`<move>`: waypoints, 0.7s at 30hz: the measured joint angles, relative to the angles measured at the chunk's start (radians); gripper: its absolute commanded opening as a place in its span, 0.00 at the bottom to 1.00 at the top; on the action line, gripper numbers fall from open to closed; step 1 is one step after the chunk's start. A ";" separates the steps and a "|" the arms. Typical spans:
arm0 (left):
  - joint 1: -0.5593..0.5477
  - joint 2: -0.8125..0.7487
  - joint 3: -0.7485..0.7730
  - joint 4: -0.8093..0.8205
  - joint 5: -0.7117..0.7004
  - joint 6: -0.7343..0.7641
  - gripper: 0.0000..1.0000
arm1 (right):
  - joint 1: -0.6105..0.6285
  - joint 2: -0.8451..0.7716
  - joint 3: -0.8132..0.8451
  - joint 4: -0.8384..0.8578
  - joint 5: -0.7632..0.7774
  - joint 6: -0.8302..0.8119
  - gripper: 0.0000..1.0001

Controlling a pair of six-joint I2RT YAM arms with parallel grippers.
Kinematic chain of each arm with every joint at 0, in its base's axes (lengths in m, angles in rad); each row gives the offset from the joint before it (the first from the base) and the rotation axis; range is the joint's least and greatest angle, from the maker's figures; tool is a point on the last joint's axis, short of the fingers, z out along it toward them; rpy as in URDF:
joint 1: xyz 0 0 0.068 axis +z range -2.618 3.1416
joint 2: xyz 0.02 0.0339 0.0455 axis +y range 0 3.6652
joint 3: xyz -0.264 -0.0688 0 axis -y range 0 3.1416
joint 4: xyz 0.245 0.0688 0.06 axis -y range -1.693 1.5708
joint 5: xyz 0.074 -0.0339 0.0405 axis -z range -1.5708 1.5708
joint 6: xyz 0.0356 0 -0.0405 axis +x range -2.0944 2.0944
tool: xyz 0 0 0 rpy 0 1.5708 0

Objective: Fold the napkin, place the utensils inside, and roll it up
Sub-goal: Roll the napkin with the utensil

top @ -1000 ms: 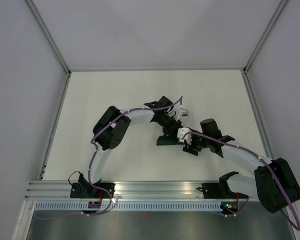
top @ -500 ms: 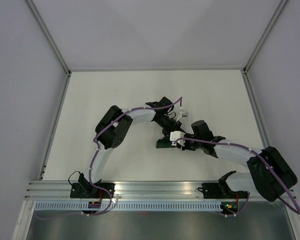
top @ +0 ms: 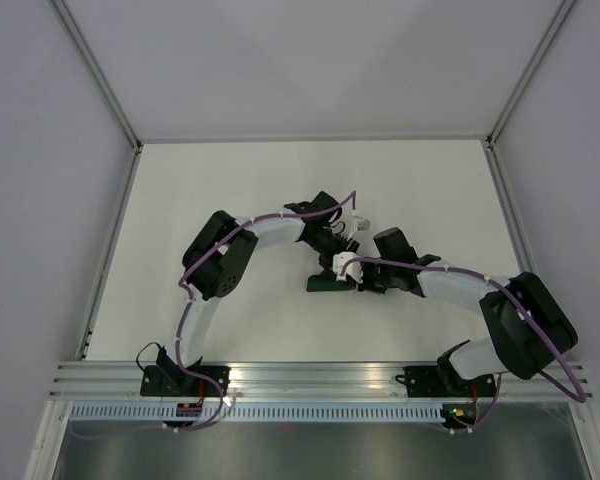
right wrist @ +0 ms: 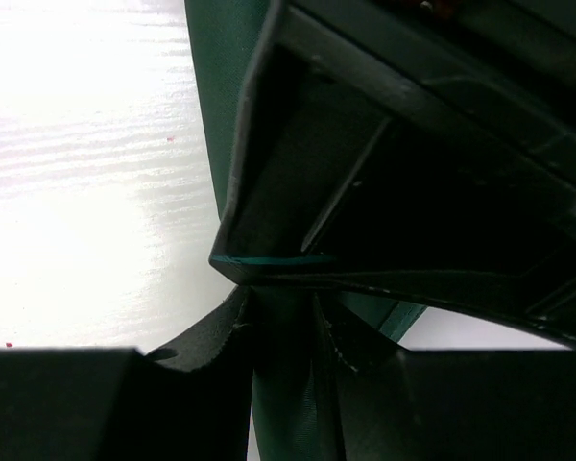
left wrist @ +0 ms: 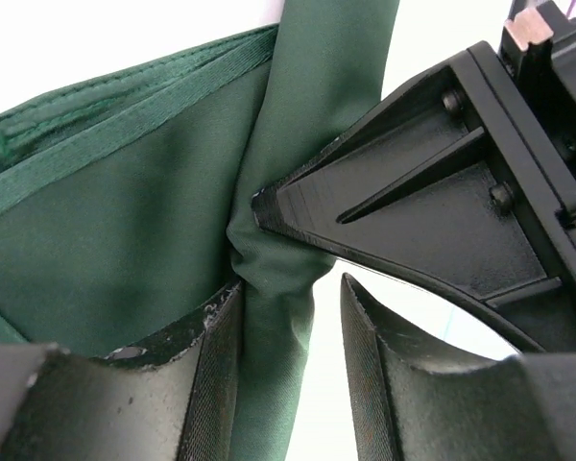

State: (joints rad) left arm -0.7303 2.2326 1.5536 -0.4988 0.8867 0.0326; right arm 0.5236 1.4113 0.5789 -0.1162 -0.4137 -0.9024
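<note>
The dark green napkin (top: 323, 282) lies bunched small on the white table, mostly under both grippers. My left gripper (top: 334, 264) is over it from behind. In the left wrist view its fingers (left wrist: 293, 317) stand apart, with a rolled fold of napkin (left wrist: 278, 279) against the left finger and a gap to the right one. My right gripper (top: 353, 273) comes in from the right. In the right wrist view it (right wrist: 283, 312) is shut on a fold of napkin (right wrist: 286, 403), and the left gripper's black finger (right wrist: 365, 182) is right above. No utensils show.
The white table (top: 200, 200) has metal rails along its left and right sides and grey walls behind. An aluminium rail (top: 310, 375) carrying both arm bases runs along the near edge.
My right gripper has moved slightly left at the napkin and still meets the left gripper there. The left gripper and napkin have shifted slightly left.
</note>
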 measured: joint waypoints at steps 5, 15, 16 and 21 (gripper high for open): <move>0.015 -0.057 -0.064 0.037 -0.069 -0.017 0.49 | -0.026 0.062 0.071 -0.061 -0.054 -0.012 0.17; 0.075 -0.187 -0.211 0.127 -0.138 -0.056 0.50 | -0.097 0.206 0.250 -0.262 -0.160 -0.061 0.16; 0.077 -0.204 -0.232 0.145 -0.148 -0.063 0.52 | -0.103 0.224 0.273 -0.289 -0.171 -0.067 0.16; 0.096 -0.311 -0.368 0.254 -0.246 -0.111 0.53 | -0.132 0.324 0.402 -0.441 -0.232 -0.121 0.16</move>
State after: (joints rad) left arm -0.6346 1.9221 1.1858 -0.2451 0.6403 -0.0788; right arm 0.3920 1.7351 0.9806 -0.5575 -0.6456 -1.0237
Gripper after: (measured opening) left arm 0.519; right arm 0.263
